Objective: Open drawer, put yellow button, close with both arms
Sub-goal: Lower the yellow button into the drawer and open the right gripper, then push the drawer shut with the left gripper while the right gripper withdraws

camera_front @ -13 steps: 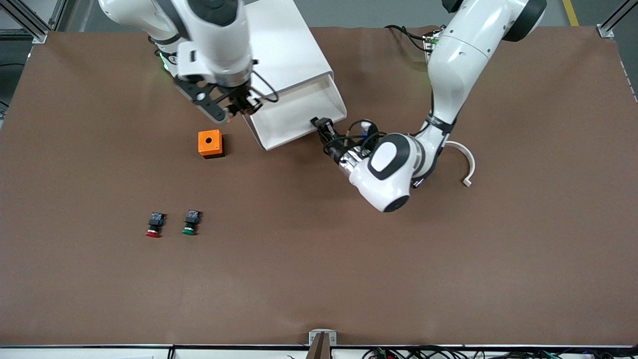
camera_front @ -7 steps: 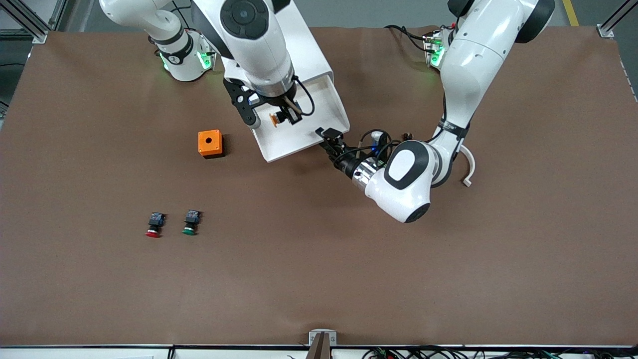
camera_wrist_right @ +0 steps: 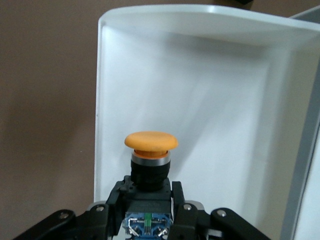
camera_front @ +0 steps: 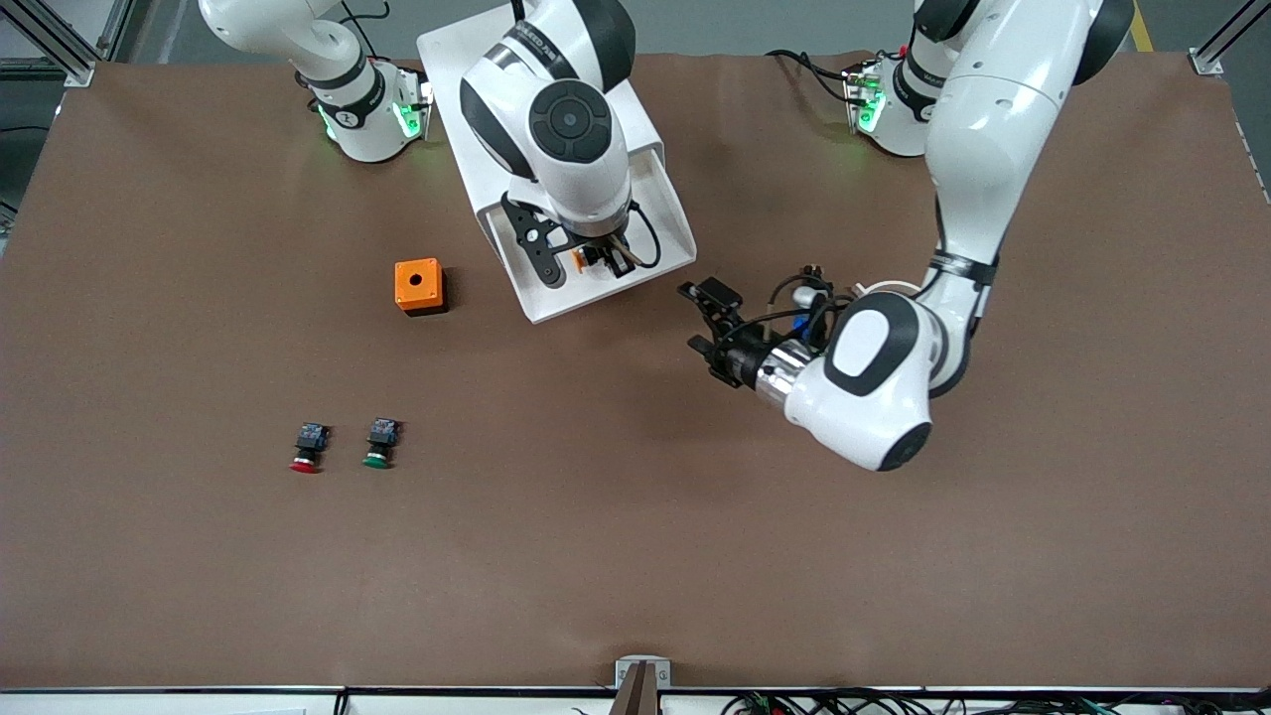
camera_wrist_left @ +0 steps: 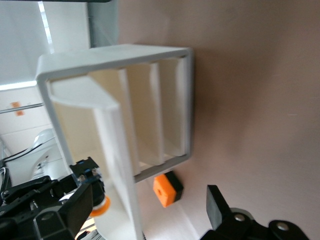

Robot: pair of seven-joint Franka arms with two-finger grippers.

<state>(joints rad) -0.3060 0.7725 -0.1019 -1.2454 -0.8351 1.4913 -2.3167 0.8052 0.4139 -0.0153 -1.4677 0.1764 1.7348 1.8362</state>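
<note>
My right tool (camera_front: 594, 260) hangs over the open drawer (camera_front: 667, 214), upper middle of the front frame, and it is clamped on the yellow button (camera_wrist_right: 150, 141). In the right wrist view my fingers (camera_wrist_right: 181, 200) pinch the black-and-blue body low down, with the orange-yellow cap standing clear above them and the white drawer floor spread out under it. So the button is in my grip above the tray, not yet resting in it.

My left tool (camera_front: 710, 320) sits right of centre in the front frame, just off the drawer's front corner, high over the table (camera_front: 635, 556), fingers spread apart and holding nothing. It is moving away from the drawer, to the right.

How will this thing handle? I judge it light and rigid, hard plastic throughout, nothing to squash. The boxy body gives flat faces, so that is the place to hold it; the domed cap looks smooth and would likely slip. Set down on its body it might tip, being top-heavy with that wide cap, so a low release seems wise.

Left of the drawer the orange box (camera_front: 418, 286) sits alone; the red button (camera_front: 308, 447) and green button (camera_front: 379, 443) lie side by side at lower left, untouched.
</note>
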